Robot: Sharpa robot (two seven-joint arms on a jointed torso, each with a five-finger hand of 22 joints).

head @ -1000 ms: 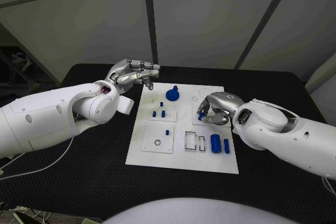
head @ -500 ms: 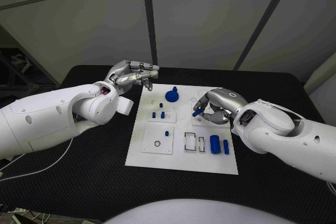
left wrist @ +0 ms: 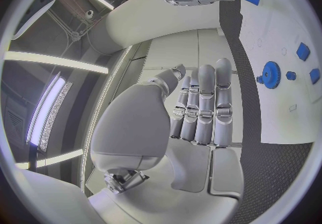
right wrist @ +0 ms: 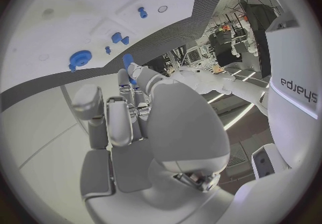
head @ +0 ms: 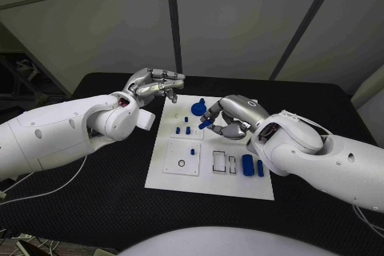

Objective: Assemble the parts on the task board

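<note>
We carry a blue peg [head: 206,124] pinched in our right hand [head: 230,118] over the board [head: 210,185], probably toward a hole at nine o'clock; our left hand [head: 153,85] waits, curled and empty.

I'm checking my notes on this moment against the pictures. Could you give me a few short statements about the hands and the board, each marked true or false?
1. The right hand holds a small blue peg in its fingers above the white task board. True.
2. The left hand grips the blue gear-shaped part. False: that hand holds nothing, its fingers curled, off the board's far left corner; the gear sits on the board.
3. Two blue cylinders lie side by side near the board's right edge. True.
4. The task board lies on a wooden table. False: it lies on a black table.
5. The right hand rests flat on the table, beside the board. False: it is over the board.
</note>
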